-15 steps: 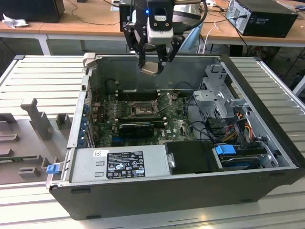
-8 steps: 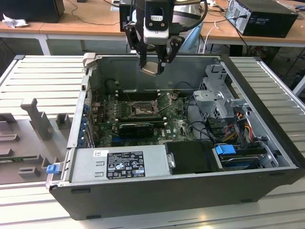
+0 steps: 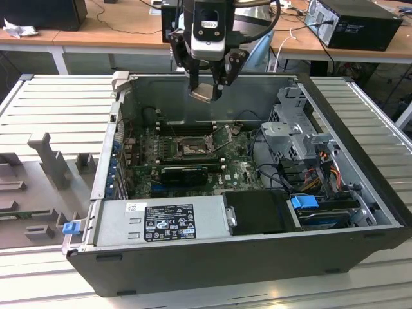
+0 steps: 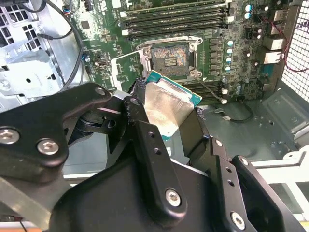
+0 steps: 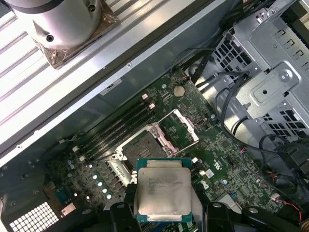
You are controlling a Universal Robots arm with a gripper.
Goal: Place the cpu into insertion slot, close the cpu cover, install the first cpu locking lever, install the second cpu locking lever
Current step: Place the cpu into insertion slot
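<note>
**CPU clamped in the gripper, high over the open socket**

From my station, the biggest thing I see is the ribbed metal table (image 3: 58, 109), and on it lies the computer case (image 3: 257, 257), its side open toward the camera. Inside, the power supply (image 3: 161, 222) sits along the near wall. The drive cage (image 3: 293, 135) is on the exterior view's right. The green motherboard (image 3: 238, 170) covers the case floor between them.

The gripper (image 3: 207, 87) hangs above the far rim of the case. Its black fingers (image 4: 140, 121) are clenched on opposite edges of the cpu (image 5: 163, 191). The chip is tilted, and in the first wrist view its silver-grey face is toward the camera.

On the board, the cpu cover (image 5: 187, 124) is swung open beside the insertion slot (image 5: 143, 145). The slot lies uncovered, its dark contact field showing in both wrist views. The cpu is well apart from the slot, in the air above the board.
</note>
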